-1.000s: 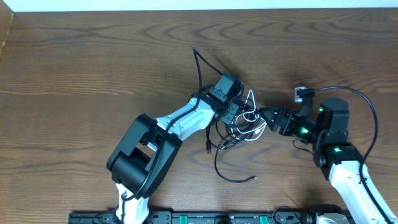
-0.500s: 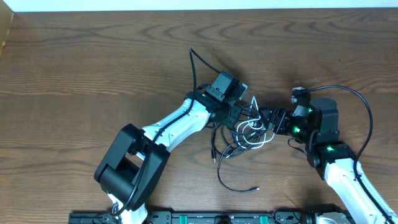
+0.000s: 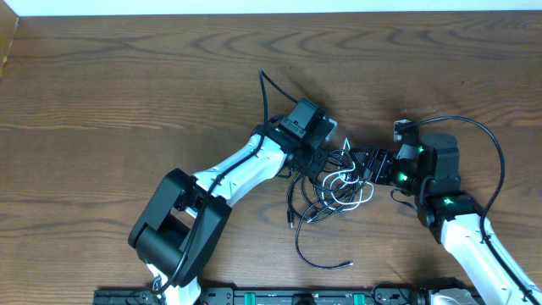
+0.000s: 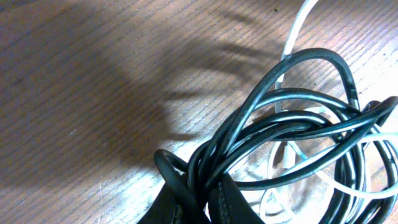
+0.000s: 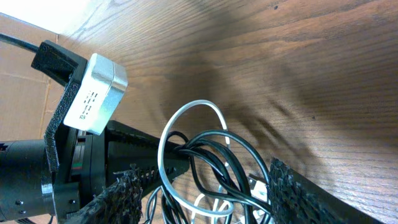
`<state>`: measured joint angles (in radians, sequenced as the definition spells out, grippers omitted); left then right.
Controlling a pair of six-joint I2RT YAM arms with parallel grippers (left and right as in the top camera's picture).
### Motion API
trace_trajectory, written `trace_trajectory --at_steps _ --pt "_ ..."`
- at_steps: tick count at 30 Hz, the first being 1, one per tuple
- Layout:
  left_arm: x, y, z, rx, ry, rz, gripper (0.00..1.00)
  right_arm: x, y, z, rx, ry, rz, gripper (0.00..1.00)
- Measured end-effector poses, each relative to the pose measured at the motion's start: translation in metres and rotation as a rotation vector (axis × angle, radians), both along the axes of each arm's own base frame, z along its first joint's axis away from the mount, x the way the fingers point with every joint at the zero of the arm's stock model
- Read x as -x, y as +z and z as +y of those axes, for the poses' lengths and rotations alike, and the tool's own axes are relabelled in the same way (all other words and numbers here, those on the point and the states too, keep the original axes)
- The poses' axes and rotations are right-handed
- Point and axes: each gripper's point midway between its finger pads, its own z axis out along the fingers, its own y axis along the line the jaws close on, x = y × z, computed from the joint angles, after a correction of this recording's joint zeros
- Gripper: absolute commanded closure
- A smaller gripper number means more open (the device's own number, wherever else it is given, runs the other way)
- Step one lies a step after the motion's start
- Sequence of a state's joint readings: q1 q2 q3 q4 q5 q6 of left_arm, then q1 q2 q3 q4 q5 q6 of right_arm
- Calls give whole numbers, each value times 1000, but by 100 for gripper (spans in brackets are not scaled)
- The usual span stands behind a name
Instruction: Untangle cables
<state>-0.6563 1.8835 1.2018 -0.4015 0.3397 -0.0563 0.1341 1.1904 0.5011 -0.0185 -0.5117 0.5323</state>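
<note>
- The cables (image 3: 334, 182) are lying in one tangled bundle on the wooden table (image 3: 127, 85), just off its middle toward 4 o'clock in the overhead view.
- Several black cords (image 4: 292, 124) are looping through each other, and one white cord (image 5: 163, 155) is threading among them in a round arc.
- From the bundle, one black loose end (image 3: 326, 258) is trailing toward 6 o'clock and finishing in a small plug, lying apart from the rest.
- A shorter black end (image 3: 290, 216) is hanging out toward 7 o'clock.
- The left gripper (image 3: 320, 161) is sitting at the bundle's 11 o'clock edge, its arm reaching in from 8 o'clock.
- In the left wrist view its dark fingers (image 4: 174, 208) are pressing together at the bottom edge, pinching a few of the black cords between them, so this pincer is clamping the cables.
- The right gripper (image 3: 362, 163) is sitting at the bundle's 2 o'clock edge, its arm coming in from 4 o'clock.
- In the right wrist view its mesh-faced fingers (image 5: 124, 199) are standing wide apart with the loops between them; this pincer is gaping and clamping nothing, and whether a pad is grazing a cord cannot be told.
- The two pincers are facing each other across the tangle, near one another.
- The white camera housing (image 5: 96, 93) on the left arm is showing at 10 o'clock in the right wrist view.
</note>
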Motion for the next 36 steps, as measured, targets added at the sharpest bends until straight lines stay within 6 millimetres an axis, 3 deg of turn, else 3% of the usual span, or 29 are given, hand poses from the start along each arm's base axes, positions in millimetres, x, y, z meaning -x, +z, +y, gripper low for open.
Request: trace_trajectory --at_steps 4,5,7,8,12,15,19,21,25,31,36 --pt "2 1 -2 13 -7 10 93 6 -7 13 16 42 14 48" --pt "3 1 -3 16 -9 13 92 6 -11 14 29 43 23 55" --pt "4 2 -4 26 -14 21 92 7 -21 16 48 44 48 92" --pt "6 2 -5 34 -19 27 92 7 -26 15 58 41 62 99" --pt "7 3 -4 31 -18 29 92 -1 -14 19 -11 42 28 99" --pt "7 0 6 -24 0 27 93 -17 26 12 -171 58 -84 99" --pt "7 -3 17 -80 13 15 93 -29 78 -29 -312 28 -233 99" --pt "6 -3 19 -91 17 9 93 -32 102 -66 -356 -28 -308 99" --pt "-2 -5 28 -146 44 -33 93 -28 132 -112 -390 -80 -414 99" --pt "-33 -4 67 -359 148 -202 93 -18 145 -167 -392 -205 -459 99" --pt "-63 14 100 -529 260 -383 92 -13 145 -199 -366 -307 -482 98"
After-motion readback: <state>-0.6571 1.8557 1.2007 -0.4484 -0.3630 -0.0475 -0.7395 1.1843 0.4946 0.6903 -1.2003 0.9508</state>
